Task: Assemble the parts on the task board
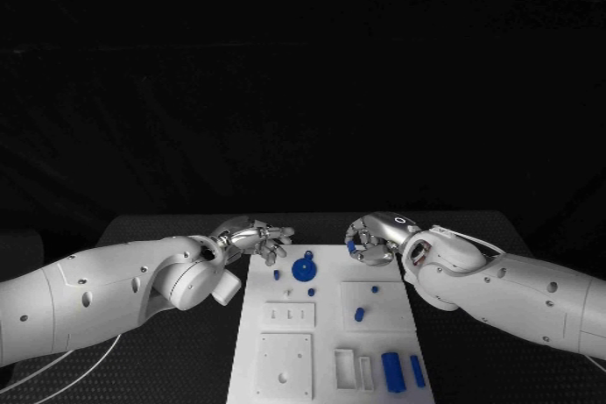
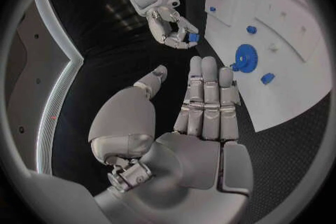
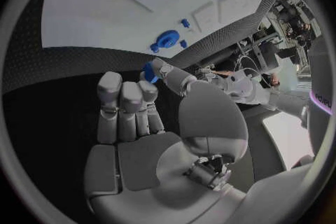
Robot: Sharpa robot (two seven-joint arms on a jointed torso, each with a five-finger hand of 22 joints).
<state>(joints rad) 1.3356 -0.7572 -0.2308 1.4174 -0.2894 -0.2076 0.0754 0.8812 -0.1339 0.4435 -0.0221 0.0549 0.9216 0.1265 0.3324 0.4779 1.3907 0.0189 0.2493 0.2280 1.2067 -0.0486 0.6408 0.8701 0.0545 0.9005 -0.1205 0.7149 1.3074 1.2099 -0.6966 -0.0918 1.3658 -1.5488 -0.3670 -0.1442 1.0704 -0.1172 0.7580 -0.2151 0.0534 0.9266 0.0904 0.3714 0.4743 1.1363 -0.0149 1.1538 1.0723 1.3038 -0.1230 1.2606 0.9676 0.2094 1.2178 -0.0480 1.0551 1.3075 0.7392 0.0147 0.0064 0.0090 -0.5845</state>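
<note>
Right robot hand pinching a small blue part at the board's far edge; left robot hand spread, holding nothing.

The right robot hand (image 1: 371,241) pinches a blue part (image 1: 351,244) over the far edge of the board (image 1: 285,360), right of centre, near the gear (image 1: 303,268). The left robot hand (image 1: 257,238) hovers by the far left corner, fingers apart. The pinch looks slight (only fingertips), so the part could slip onto the desk (image 1: 189,369), or a crowded reach could knock the gear. No writing is legible.
</note>
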